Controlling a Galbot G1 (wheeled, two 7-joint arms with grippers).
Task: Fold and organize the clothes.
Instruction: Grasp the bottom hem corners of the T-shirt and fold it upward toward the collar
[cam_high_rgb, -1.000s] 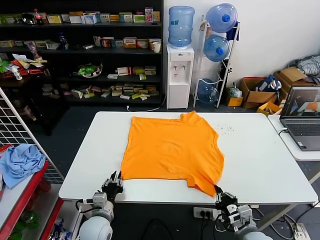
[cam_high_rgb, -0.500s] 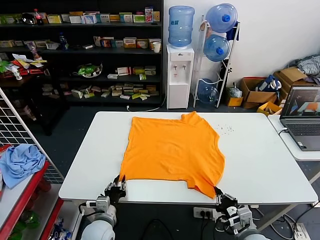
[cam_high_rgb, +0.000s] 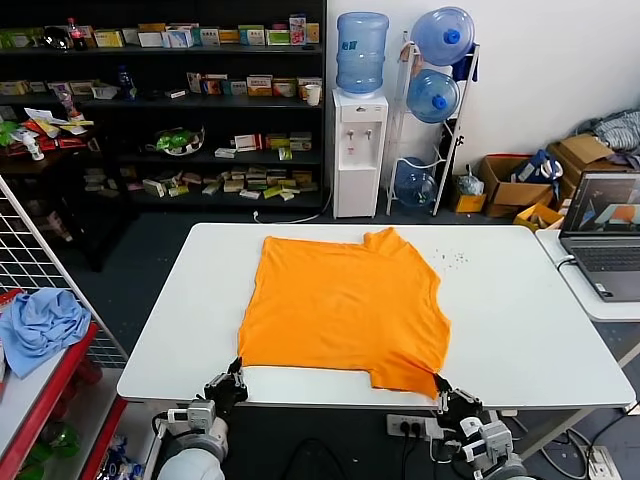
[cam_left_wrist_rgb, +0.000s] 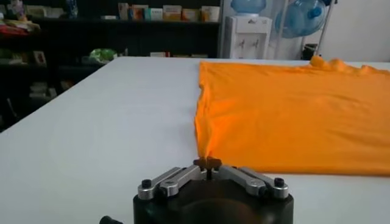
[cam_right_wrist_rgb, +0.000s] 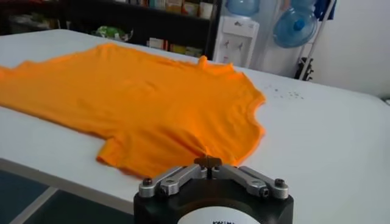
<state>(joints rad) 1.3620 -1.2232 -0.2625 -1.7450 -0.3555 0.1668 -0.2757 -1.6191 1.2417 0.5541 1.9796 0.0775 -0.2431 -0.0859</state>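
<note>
Shirt: I have the bright orange short-sleeved T-shirt of thin fabric (cam_high_rgb: 343, 308) spread flat on the white rectangular table (cam_high_rgb: 530, 330), collar toward the right and hem toward the left; no lettering shows on the upper side.
Left gripper: my left gripper (cam_high_rgb: 226, 383) sits at the table's near edge with its fingers pinched together on the shirt's near-left hem corner, which the left wrist view shows drawn to a point between the tips (cam_left_wrist_rgb: 208, 162).
Right gripper: my right gripper (cam_high_rgb: 448, 393) sits at the near-right, its fingers closed on the near-right corner of fabric; there a sleeve bunches and hangs close to the table edge.
Step in hand: I judge I am holding both near corners, ready to begin the fold.
How to do it well: I want to lift both corners together and level, keeping the near side edge taut between the arms so the thin cloth does not sag or twist.
Risk: the right corner looks rumpled, so a crooked fold is likely unless I even it out.
Surroundings: a grey laptop (cam_high_rgb: 603, 236) sits on the neighbouring table, well apart.
</note>
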